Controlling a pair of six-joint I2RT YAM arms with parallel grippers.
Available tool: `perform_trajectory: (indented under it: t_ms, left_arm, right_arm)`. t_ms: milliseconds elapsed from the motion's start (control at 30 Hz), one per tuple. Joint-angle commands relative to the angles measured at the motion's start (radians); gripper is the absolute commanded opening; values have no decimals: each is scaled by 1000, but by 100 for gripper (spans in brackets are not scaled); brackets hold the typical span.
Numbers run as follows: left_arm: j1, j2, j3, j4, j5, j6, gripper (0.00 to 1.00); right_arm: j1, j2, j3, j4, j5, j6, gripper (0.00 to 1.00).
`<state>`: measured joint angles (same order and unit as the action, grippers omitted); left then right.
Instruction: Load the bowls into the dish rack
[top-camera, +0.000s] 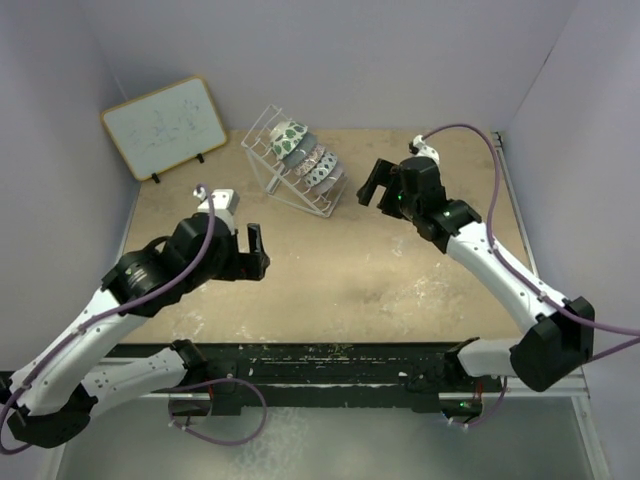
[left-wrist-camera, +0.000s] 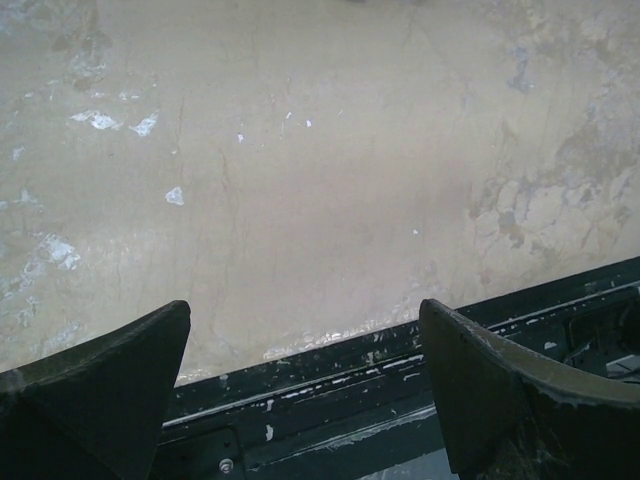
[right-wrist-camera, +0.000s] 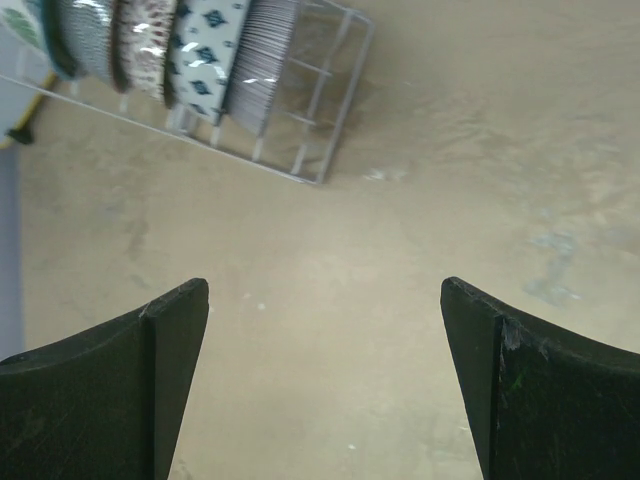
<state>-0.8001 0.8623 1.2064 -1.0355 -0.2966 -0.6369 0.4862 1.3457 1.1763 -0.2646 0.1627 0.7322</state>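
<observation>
The white wire dish rack (top-camera: 262, 132) stands at the back of the table, left of centre. Several bowls stand on edge in its slots, from the green-and-white one (top-camera: 288, 134) at the back past the brown-and-white radial one (top-camera: 328, 180) to the mauve-pink one at the front. In the right wrist view the rack (right-wrist-camera: 335, 62) is at top left with the radial bowl (right-wrist-camera: 262, 50), a blue-patterned bowl (right-wrist-camera: 208, 45) and the mauve-pink bowl (right-wrist-camera: 140, 45) in a row. My right gripper (top-camera: 378, 190) (right-wrist-camera: 325, 290) is open and empty, right of the rack. My left gripper (top-camera: 257, 252) (left-wrist-camera: 303, 325) is open and empty over the near table edge.
A framed whiteboard (top-camera: 165, 125) leans at the back left. The black mounting rail (left-wrist-camera: 400, 370) runs along the table's near edge under my left gripper. Grey walls close in the left, back and right sides.
</observation>
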Motion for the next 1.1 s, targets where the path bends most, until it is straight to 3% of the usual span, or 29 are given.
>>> perform_trajectory:
  t_ms: [0,433,1067]
  left_arm:
    - [-4,40,13,53,-52,-38,99]
    - [-4,25,3,-9,-173,-139,99]
    - [-4,59,-2,-17,-188,-136,99]
  right_arm:
    - [0,-84,-42,-136,139,-87,100]
    - [0,-224,-135,-200,181,-108,100]
    - [0,-250,-161,-200,198,-101,100]
